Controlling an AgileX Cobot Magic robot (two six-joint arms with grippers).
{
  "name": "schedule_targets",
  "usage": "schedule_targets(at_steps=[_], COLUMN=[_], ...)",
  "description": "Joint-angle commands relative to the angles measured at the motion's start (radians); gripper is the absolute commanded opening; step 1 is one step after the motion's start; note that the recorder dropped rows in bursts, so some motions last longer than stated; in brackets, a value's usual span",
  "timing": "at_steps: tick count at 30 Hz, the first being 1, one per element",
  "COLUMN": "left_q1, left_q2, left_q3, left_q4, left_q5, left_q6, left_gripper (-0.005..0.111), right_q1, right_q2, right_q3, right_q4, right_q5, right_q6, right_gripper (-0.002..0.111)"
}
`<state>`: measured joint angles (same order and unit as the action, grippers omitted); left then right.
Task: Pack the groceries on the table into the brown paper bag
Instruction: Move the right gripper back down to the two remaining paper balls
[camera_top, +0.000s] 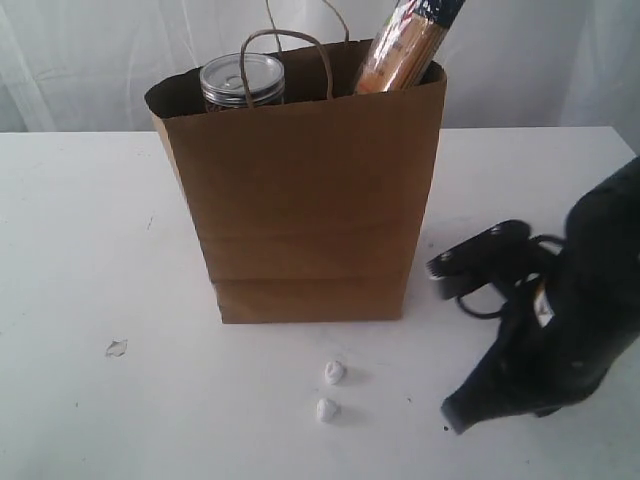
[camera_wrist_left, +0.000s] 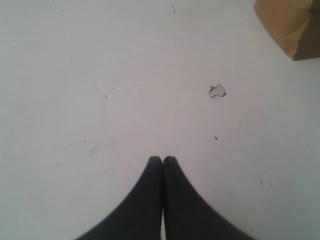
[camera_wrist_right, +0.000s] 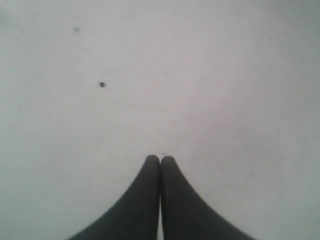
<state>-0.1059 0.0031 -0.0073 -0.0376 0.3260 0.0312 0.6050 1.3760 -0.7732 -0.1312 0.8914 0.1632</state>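
Light: bright, diffuse | Shadows: faint, beside bag (camera_top: 300, 200) | Glare: tabletop (camera_top: 80, 300) washed pale | Focus: right wrist view blurred

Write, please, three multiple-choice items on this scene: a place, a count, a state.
1. Where is the spaghetti packet? A lying flat outside the bag; B standing in the brown paper bag, poking out; C in a gripper.
2. How many small white lumps lie before the bag? A one; B two; C four.
3. The right gripper is: A open; B shut on the packet; C shut, empty.
Answers: B, its top rises above the bag's rim; B, two lie near its base; C, jaws meet with nothing between.
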Motion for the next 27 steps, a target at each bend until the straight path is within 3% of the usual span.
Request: schedule_targets(at_steps=[1, 5, 9, 12, 18, 27], left_q1=[0.002, 0.002, 0.002, 0.002, 0.002, 0.002], left_q2=[-0.003, -0.003, -0.003, -0.003, -0.003, -0.003], left_q3=[0.007, 0.007, 0.007, 0.007, 0.007, 0.007], left_q4=[-0.007, -0.007, -0.007, -0.007, -0.007, -0.007], left_q5=[0.007, 0.007, 0.007, 0.007, 0.007, 0.007], left_q6=[0.000, 0.000, 0.000, 0.000, 0.000, 0.000], left_gripper=[0.000, 0.000, 0.000, 0.000, 0.000, 0.000], right_q1=[0.191, 0.277, 0.295, 0.295, 0.295, 0.293], right_q2=[0.032, 0.054, 0.067, 0.081, 0.206, 0.386], right_q3=[-0.004, -0.017, -0.035, -0.058, -0.120, -0.193], right_q4=[0.002, 0.017, 0.073, 0.131, 0.161, 0.157], right_q5=[-0.090, -0.161, -0.240, -0.314, -0.399, -0.418], right_q6=[0.104, 0.109, 0.099, 0.031, -0.065, 0.010], right_gripper=[0.000, 0.000, 0.001, 0.010, 0.040, 0.044])
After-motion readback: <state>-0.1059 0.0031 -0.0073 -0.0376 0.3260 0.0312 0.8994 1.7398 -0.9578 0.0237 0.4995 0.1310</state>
